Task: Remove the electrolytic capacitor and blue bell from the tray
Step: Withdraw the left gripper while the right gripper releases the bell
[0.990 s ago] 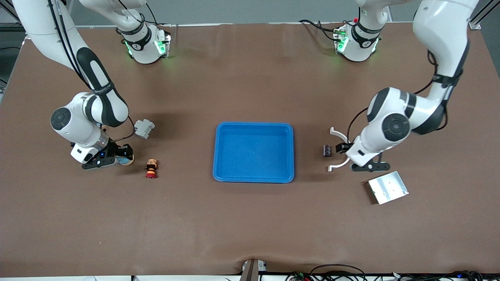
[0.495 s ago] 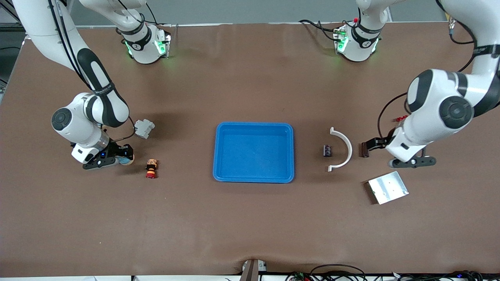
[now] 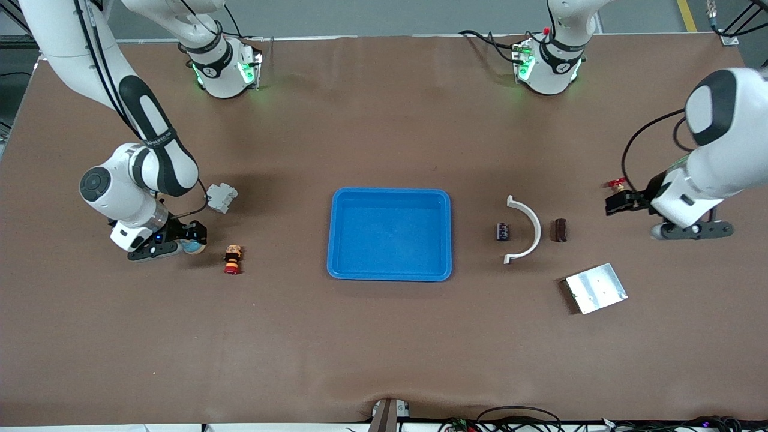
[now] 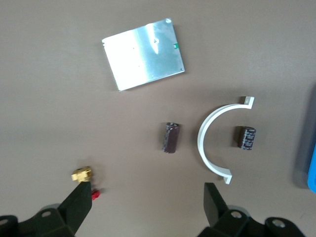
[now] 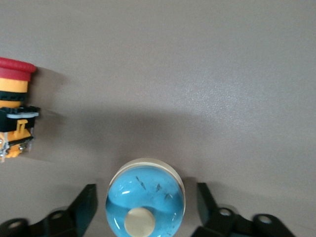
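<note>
The bell (image 5: 145,197), a blue dome with a cream button, stands on the table (image 3: 193,245) toward the right arm's end. My right gripper (image 5: 146,195) is low around it (image 3: 192,239), open, with a gap on each side of the bell. The dark capacitor (image 3: 503,231) lies beside a white arc bracket (image 3: 529,228), between the bracket and the blue tray (image 3: 390,191). My left gripper (image 3: 625,203) hangs open and empty over the table's left-arm end (image 4: 147,207), well away from the capacitor (image 4: 245,137).
A brown cylinder (image 3: 559,230) lies on the bracket's outer side. A metal plate (image 3: 596,288) sits nearer the front camera. A small brass valve (image 4: 81,174) lies by one left fingertip. A red push button (image 3: 232,259) and a grey block (image 3: 221,197) flank the bell.
The left arm has swung from over the bracket and capacitor out toward its own end of the table, uncovering the brown cylinder. The right gripper has stayed at the bell.
</note>
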Robot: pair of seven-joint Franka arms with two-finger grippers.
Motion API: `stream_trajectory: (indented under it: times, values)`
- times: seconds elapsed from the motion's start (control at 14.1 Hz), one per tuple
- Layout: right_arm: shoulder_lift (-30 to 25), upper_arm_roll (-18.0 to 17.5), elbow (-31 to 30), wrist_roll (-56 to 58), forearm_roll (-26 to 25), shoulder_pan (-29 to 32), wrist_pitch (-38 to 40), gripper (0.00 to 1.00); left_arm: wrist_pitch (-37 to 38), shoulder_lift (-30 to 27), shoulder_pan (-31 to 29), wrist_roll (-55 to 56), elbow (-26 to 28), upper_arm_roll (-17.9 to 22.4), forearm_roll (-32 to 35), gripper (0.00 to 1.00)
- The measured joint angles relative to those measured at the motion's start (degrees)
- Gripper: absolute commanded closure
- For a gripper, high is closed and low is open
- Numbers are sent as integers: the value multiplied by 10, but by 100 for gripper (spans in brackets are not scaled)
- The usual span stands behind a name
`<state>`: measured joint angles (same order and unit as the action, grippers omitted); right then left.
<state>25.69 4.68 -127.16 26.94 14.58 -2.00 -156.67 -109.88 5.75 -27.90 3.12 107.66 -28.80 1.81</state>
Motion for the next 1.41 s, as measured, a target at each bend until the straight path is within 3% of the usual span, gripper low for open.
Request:
stream_trajectory:
  times: [0.49, 0.85, 1.41]
  values:
    - [1, -1, 2, 0, 0, 0, 0, 0, 58, -55, -2, -1, -21, -1, -14, 0]
    - [1, -2, 8, 0, 0, 0, 13, 0, 108, -58, -12, 0, -84, 1, -23, 0]
    - [-25, -2, 30, -14, 3, 0, 51, 0, 132, -58, -14, 0, -133, 1, -26, 0]
